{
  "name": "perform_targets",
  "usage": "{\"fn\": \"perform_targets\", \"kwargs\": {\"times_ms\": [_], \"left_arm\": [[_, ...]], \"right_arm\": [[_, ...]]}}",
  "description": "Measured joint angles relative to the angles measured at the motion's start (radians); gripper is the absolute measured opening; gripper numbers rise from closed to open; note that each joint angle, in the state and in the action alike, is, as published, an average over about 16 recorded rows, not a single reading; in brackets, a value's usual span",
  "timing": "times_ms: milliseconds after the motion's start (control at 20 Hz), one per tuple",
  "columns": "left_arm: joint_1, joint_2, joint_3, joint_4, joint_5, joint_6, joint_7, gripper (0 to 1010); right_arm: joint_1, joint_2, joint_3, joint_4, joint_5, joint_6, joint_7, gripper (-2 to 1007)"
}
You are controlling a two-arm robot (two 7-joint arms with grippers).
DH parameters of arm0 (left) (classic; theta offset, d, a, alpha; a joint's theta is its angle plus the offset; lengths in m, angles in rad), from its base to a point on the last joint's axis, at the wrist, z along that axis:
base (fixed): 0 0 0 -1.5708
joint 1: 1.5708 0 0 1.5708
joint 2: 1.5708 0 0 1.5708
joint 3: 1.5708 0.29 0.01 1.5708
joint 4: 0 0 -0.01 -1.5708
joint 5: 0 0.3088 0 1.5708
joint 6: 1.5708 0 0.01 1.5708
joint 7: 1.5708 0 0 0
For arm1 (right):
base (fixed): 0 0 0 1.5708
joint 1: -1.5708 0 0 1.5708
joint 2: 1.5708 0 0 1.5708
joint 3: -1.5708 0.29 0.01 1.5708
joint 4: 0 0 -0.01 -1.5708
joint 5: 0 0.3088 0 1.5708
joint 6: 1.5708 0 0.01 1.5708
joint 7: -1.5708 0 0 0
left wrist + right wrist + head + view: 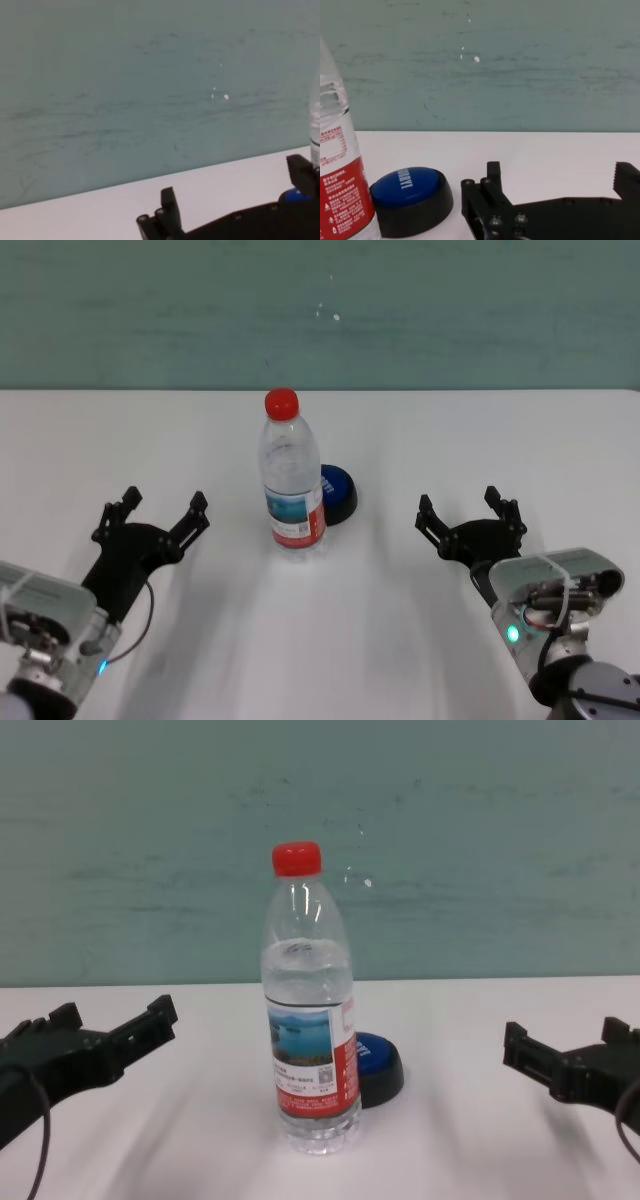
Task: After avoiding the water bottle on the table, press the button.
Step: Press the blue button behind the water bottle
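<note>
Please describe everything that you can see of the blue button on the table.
The button is a low round push button: a glossy blue domed top with white lettering, set in a wider black base that looks like plastic. It sits flat on the white table, just behind and to the right of the water bottle, which hides part of it in the head and chest views. Whether the two touch cannot be told. No gripper touches the button; it looks unpressed.
</note>
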Motion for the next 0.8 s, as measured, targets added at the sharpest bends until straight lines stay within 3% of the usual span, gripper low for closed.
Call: {"fn": "perform_targets", "kwargs": {"times_ms": [800], "left_arm": [[-0.062, -0.021, 0.026, 0.056, 0.021, 0.005, 0.003, 1010]], "right_arm": [[0.000, 0.000, 0.000, 0.000, 0.000, 0.000, 0.000, 1004]]}}
